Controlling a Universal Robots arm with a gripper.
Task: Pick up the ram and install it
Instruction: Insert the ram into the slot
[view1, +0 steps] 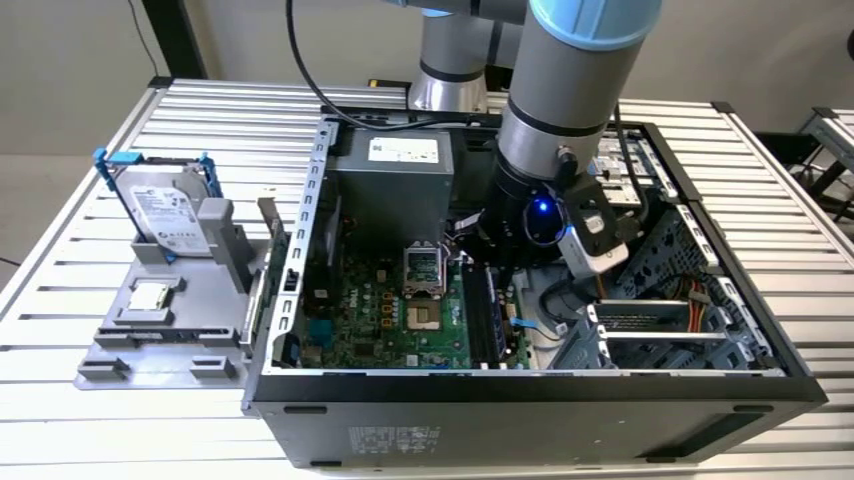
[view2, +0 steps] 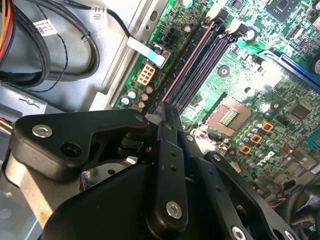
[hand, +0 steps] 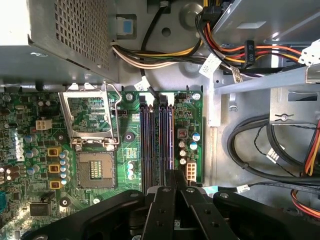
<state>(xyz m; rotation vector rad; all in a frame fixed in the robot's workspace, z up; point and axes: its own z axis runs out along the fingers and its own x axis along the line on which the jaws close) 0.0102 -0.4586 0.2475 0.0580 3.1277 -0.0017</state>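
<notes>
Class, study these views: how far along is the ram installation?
Done: the tray carries just the hard drive and CPU, so pickup looks finished. In hand: the gripper sits inside the case, right over the memory slots; a brownish strip along one slot may be the ram. Left: full seating, which I cannot confirm.

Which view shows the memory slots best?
The first wrist view: the memory slots run unobstructed from their clips to the gripper. The second wrist view shows them slanted; in the exterior view the arm hides part of them.

One hard drive (view1: 171, 212), one CPU chip (view1: 150, 296) — one computer case (view1: 534, 410).
</notes>
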